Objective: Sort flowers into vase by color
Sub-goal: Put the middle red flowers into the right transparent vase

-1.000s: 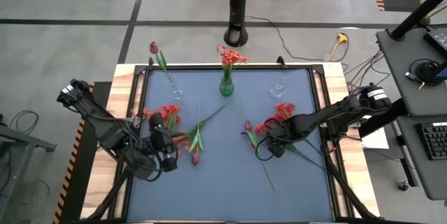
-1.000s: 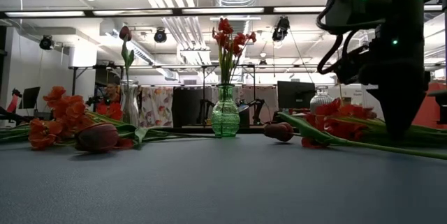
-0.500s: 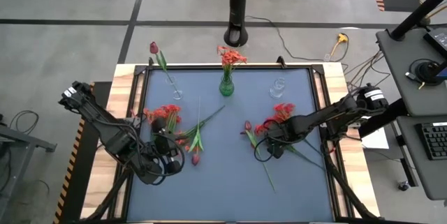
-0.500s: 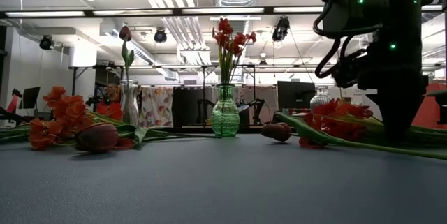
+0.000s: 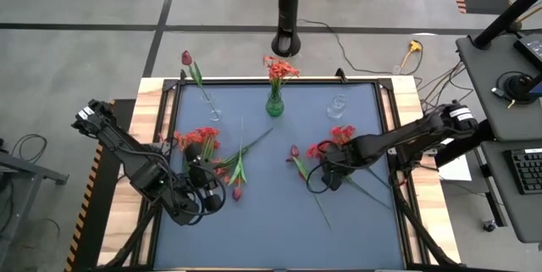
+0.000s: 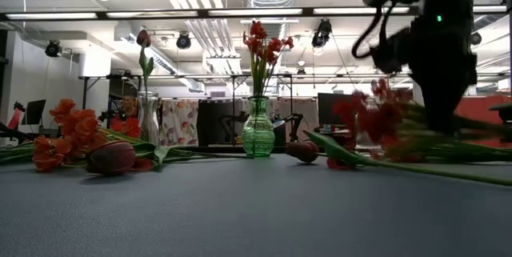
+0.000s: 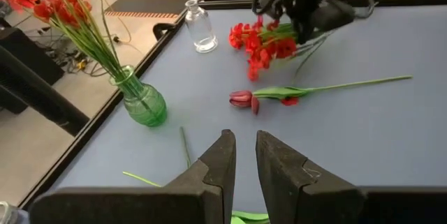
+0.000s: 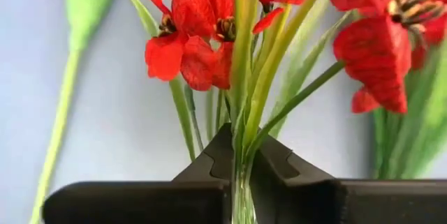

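Moved: right gripper (image 5: 332, 173) has clamped onto the red flower stems (image 8: 244, 119) and the bunch is lifted off the mat, tulip bud (image 5: 295, 150) dragged left.
Left gripper (image 7: 239, 155): lower left of high view, fingers nearly together, holding nothing.
Other flowers (image 5: 203, 143): lying left of centre.
Green vase (image 5: 274, 105): top centre, already holding orange-red blooms.

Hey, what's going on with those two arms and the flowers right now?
Right gripper shut on red flower stems, lifting the bunch. Left gripper nearly closed, empty, above table's left side. Maroon tulip lies loose near the bunch. Nothing blocking.
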`<state>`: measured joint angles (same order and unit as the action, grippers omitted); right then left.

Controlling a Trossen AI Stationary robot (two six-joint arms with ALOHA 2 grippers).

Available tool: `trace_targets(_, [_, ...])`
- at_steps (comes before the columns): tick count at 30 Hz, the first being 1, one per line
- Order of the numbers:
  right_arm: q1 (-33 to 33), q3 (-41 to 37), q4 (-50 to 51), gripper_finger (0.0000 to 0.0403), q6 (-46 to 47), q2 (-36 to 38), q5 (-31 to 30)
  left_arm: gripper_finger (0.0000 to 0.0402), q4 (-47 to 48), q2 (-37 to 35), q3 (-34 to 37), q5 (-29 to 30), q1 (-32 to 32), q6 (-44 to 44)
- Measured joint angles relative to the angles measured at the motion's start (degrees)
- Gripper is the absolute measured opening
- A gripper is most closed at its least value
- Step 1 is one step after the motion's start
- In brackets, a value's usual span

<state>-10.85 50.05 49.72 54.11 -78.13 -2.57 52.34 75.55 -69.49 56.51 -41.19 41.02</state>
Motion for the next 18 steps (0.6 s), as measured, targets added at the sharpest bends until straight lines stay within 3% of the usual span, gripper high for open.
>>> trace_targets(18, [0.0,19.2,16.7,0.0022,-3.7,9.8,-1.1,0.0041,0.0,0.1,0.0,0.0,0.0,0.2])
